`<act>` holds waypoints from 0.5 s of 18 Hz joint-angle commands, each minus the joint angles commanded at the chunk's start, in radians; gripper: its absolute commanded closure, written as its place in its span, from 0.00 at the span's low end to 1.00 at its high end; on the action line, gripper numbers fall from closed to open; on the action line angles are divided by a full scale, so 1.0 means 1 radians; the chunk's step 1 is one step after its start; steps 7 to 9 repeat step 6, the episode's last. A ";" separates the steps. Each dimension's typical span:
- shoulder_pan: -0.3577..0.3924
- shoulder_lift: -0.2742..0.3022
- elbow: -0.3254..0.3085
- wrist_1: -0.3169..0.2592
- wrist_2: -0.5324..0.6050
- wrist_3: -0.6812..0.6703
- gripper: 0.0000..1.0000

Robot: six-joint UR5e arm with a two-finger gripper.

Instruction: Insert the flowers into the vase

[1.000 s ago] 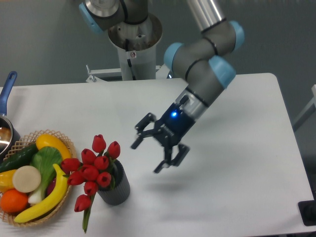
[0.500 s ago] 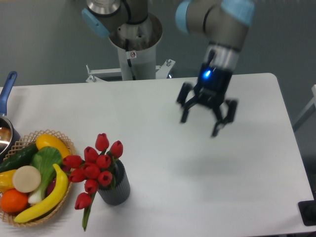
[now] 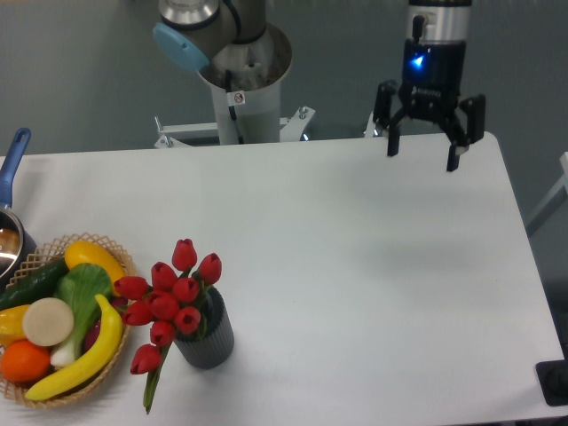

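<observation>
In your fixed camera view, the two-finger gripper (image 3: 422, 152) hangs above the far right part of the white table (image 3: 373, 293), fingers spread and released, gripping nothing. You will find the bunch of red tulip buds with green stems (image 3: 167, 297) standing in the small ribbed dark grey cylindrical vase (image 3: 209, 338) near the front left, one bud drooping beside the vase wall. Just left of it sits the woven wicker basket (image 3: 115, 359) of fruit.

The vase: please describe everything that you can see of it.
The vase is a small dark grey-black cylinder with a ribbed outer wall. It stands upright on the white table, near the front left, just right of the wicker basket. The red flowers sit in its mouth and lean to the left, covering most of the opening; one bud and some green hang down its left side. The gripper is far away, not touching it.
</observation>
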 joint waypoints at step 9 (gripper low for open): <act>0.054 0.018 -0.008 -0.046 0.003 0.139 0.00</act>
